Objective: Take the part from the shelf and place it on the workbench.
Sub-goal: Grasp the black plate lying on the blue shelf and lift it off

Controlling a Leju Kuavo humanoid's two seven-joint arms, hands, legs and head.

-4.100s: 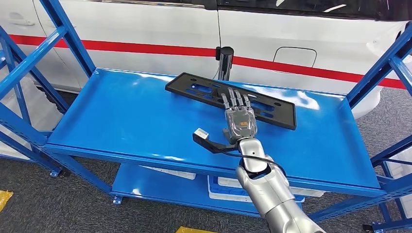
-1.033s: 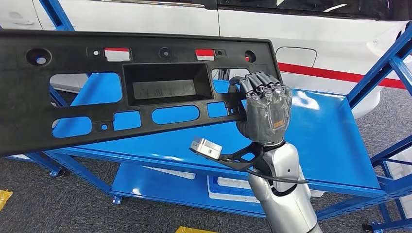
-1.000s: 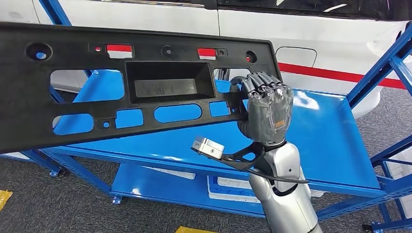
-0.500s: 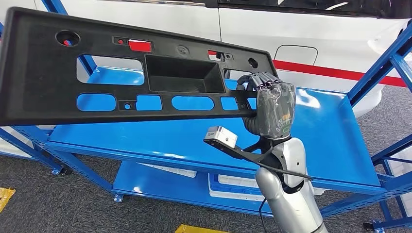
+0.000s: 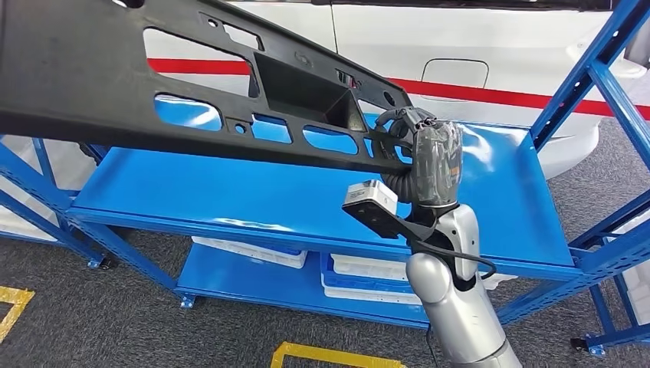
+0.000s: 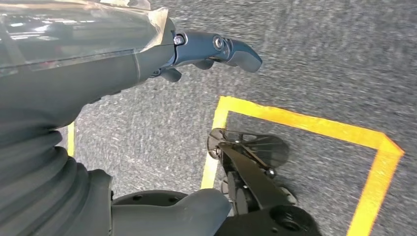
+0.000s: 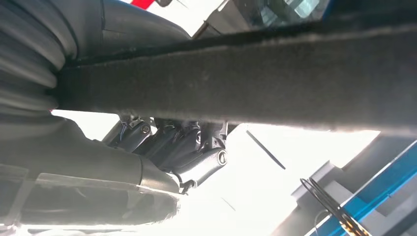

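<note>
— Since half a second ago, what has moved?

— Both the camera and the part: the whole picture has shifted a little, so the shelf (image 5: 306,192) sits higher and further left in the head view, and more yellow floor tape (image 5: 337,356) has come into sight. Against that, the part (image 5: 192,100) now stretches up and off the picture's top-left, tilted more steeply than before.

— Where is the part exactly?

— In the air, clear of the shelf's top deck, above its front-left half. The right hand (image 5: 429,161) grips it at its right end, fingers (image 7: 196,147) wrapped over the black edge, thumb under it.

— And the other hand?

— The left hand (image 6: 98,54) hangs over grey carpet marked with yellow tape; its fingers (image 6: 231,49) are stretched out with nothing in them.

— Any writing or brand to read?

— None legible. A white car (image 5: 475,46) with a red stripe stands behind the shelf's back edge, and white trays (image 5: 368,276) rest on the lower deck, no label readable.
</note>
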